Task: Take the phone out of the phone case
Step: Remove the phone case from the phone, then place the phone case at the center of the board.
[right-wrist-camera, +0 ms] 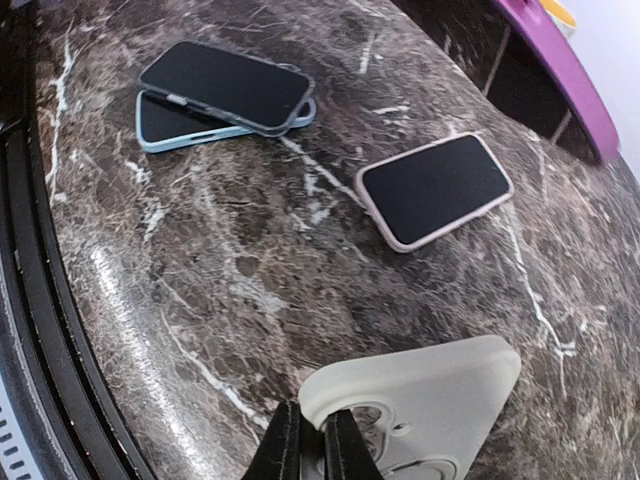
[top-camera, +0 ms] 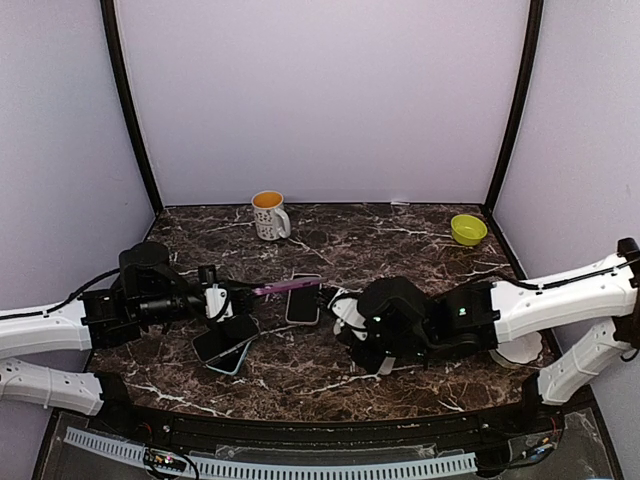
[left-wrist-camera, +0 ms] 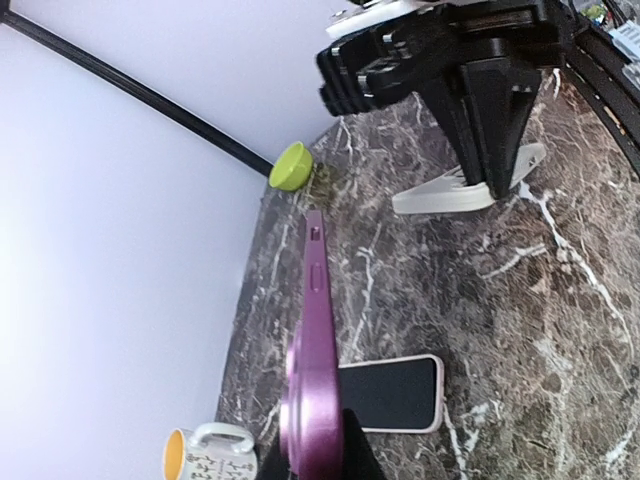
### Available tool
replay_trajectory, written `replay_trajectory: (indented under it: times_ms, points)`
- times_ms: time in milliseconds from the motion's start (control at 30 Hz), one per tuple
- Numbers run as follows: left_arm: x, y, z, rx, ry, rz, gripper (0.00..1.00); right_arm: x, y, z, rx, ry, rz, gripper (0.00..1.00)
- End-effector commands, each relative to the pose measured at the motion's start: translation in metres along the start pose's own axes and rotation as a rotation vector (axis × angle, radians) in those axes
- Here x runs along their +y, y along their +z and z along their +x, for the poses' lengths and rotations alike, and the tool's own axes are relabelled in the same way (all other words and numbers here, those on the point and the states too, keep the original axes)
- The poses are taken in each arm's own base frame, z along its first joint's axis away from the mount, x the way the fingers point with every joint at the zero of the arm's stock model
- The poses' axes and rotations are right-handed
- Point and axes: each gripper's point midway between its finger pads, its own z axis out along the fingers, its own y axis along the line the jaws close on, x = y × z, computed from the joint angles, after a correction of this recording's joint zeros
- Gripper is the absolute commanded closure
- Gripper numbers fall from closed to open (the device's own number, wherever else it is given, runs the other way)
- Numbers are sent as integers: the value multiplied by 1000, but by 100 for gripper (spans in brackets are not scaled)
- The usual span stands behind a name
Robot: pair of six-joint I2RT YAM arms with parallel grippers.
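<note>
Left tool (left-wrist-camera: 320,455) clamped on one end of the purple case (left-wrist-camera: 312,330), holding it edge-on, clear of the counter (left-wrist-camera: 520,330) and above the pink-rimmed phone (right-wrist-camera: 435,188). Side buttons face the wrist cam, can't tell if a phone sits inside. Right tool (right-wrist-camera: 310,440) pinched narrow on the cream case (right-wrist-camera: 430,395) at the camera-cutout end; that one looks empty, tilted, far edge held up off the counter. My read: if purple is loaded, right should set the cream shell down first, then push through the camera hole or peel a free corner, with left gripping the rim only, not across the screen. Purple shell looks soft and matte, so expect flex. Two stacked phones (right-wrist-camera: 225,85) lie further off
</note>
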Motion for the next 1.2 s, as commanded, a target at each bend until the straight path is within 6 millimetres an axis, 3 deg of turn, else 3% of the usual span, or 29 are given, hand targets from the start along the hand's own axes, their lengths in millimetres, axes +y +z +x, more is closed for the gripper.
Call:
replay_trajectory:
  times_ms: [0,100,233,433,500,767,1167]
  points:
    - [47,-14,-42,-142,38,-160,100,-69,-56,-50,-202,172,191,100]
    - [47,-15,-41,-138,41,-165,100,-95,-82,-61,-272,219,257,100]
    - [48,-14,-39,-128,45,-174,100,-114,-106,-66,-351,294,269,100]
    - [51,-14,-38,-120,45,-186,100,-144,-106,-55,-369,453,312,100]
    - [51,-14,-38,-120,44,-185,100,-159,-98,-51,-339,496,337,100]
    - [51,-13,-37,-112,45,-180,100,-228,-29,-28,-116,661,307,100]
    - [47,-10,-31,-87,62,-166,100,-300,65,7,171,698,312,100]
